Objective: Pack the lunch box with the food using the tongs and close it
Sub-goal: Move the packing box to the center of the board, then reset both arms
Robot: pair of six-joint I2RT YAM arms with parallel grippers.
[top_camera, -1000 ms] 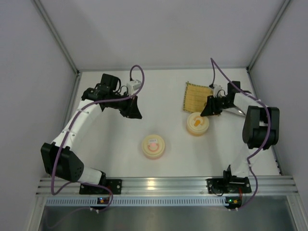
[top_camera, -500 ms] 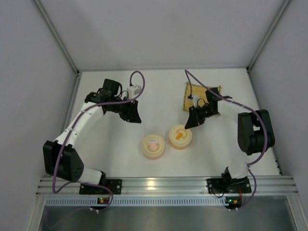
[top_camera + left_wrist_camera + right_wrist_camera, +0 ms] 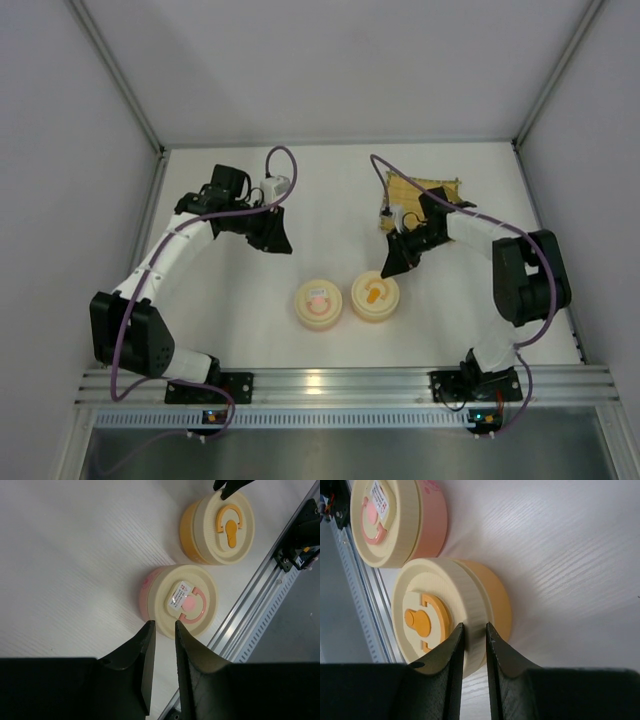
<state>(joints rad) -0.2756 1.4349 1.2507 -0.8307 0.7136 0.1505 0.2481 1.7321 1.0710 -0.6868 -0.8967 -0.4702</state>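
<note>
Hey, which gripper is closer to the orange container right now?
Right. The right gripper sits at the orange container's far rim, over its lid; the left gripper hangs farther off, back and left past the pink container.

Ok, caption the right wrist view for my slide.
Right gripper, black fingers narrowly apart, at the cream lid of a round orange container, a round pink cream-lidded container beside it.

Lid label (image 3: pixel 181 594) — print unreadable

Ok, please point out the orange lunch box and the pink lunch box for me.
orange lunch box (image 3: pixel 375 297): top external view, middle of its lid.
pink lunch box (image 3: pixel 186 601): left wrist view, middle of its lid.
</note>
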